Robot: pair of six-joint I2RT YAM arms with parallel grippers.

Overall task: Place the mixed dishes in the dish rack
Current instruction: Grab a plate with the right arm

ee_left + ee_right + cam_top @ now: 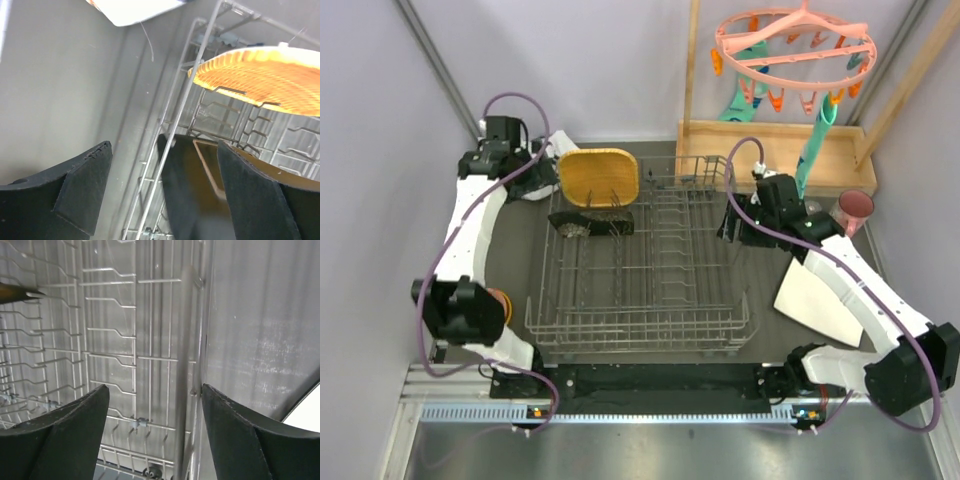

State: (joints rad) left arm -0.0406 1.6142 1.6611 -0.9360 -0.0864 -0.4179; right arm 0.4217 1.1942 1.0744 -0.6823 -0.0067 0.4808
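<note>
Left gripper: released; the fingers stand wide apart and grasp nothing. It sits at the far-left corner of the dish rack, just beside the yellow plate.
Right gripper: released; the fingers are spread on either side of the rack's right wall wire without clamping it.
Dish rack: centre of the table, between the two arms.
Yellow plate: inside the rack at its far-left end, standing on edge among the prongs, face toward the camera.
Black floral plate: inside the rack, just in front of the yellow plate, tilted low.
Pink cup: on the table right of the rack, beyond the right arm, outside the rack.
Orange bowl: on the table left of the rack, mostly hidden by the left arm.
Wooden tray: behind the rack, far right.
Pink peg hanger: hanging above the tray.
</note>
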